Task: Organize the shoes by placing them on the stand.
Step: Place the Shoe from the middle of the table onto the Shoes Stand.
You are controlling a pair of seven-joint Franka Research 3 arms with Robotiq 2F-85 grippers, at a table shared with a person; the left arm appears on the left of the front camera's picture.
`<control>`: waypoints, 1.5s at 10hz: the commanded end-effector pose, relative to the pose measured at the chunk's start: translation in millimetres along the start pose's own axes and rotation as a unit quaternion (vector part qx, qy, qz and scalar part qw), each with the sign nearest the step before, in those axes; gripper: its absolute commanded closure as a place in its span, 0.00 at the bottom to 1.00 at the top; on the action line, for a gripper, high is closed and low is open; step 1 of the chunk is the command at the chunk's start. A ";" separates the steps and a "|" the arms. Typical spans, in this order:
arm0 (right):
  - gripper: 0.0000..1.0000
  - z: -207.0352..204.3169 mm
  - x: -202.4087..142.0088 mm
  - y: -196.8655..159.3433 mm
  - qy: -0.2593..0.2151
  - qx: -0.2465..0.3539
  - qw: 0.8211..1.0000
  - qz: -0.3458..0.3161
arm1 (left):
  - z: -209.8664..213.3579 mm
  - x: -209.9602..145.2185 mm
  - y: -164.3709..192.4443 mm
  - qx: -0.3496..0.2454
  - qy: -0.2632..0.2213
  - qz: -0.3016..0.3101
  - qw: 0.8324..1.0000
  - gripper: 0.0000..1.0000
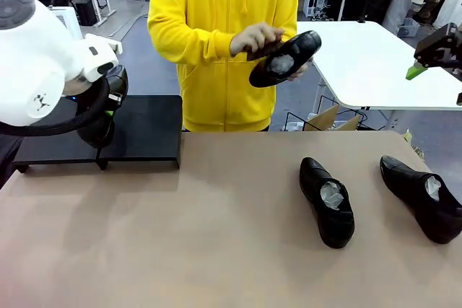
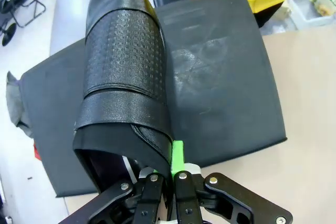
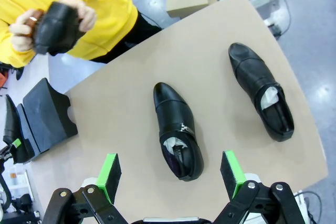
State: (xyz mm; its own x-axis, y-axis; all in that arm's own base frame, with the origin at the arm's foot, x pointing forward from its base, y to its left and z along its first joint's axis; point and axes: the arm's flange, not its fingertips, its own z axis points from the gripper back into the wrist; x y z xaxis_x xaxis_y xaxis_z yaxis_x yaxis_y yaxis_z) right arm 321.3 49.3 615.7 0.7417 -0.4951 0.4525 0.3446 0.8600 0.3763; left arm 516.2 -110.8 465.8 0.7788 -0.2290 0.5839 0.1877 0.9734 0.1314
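My left gripper (image 2: pixel 171 157) is shut on the heel rim of a black shoe (image 2: pixel 126 66), which hangs toe-away above the matte black stand (image 2: pixel 220 87). In the front view the left arm (image 1: pixel 43 55) covers the left part of the stand (image 1: pixel 144 128). Two more black shoes, stuffed with white paper, lie on the table: one in the middle (image 1: pixel 328 203) (image 3: pixel 176 129), one at the right (image 1: pixel 424 196) (image 3: pixel 262 93). The person holds another shoe (image 1: pixel 286 59) (image 3: pixel 55 24) in one hand and a brush in the other. High at the far right, my right gripper (image 3: pixel 169 157) is open and holds nothing.
The person in a yellow hoodie (image 1: pixel 216 27) stands at the far edge, right of the stand. The beige table (image 1: pixel 180 236) has bare room at its left and front. A white table (image 1: pixel 375 63) stands behind at the right. A green fingertip pad (image 1: pixel 413 72) shows at upper right.
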 end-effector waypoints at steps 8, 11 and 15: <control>0.00 0.1 1.6 -0.8 -0.004 -0.001 1.000 0.007 | -34.9 18.1 -23.5 0.009 -0.041 0.007 0.999 1.00; 0.00 0.1 1.6 -0.8 -0.004 -0.001 1.000 0.007 | -46.2 13.0 -21.4 0.018 -0.045 0.031 0.998 1.00; 0.00 0.1 1.6 -0.8 -0.004 -0.001 1.000 0.007 | -54.6 6.9 -21.4 0.027 -0.037 0.031 0.998 1.00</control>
State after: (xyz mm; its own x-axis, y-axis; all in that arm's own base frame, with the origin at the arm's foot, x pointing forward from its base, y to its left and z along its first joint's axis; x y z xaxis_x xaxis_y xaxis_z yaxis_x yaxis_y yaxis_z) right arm 321.3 49.3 615.7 0.7417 -0.4951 0.4525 0.3446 0.8600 0.3763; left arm 547.5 -126.1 425.4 0.7595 -0.1716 0.6275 0.1245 0.9851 0.1186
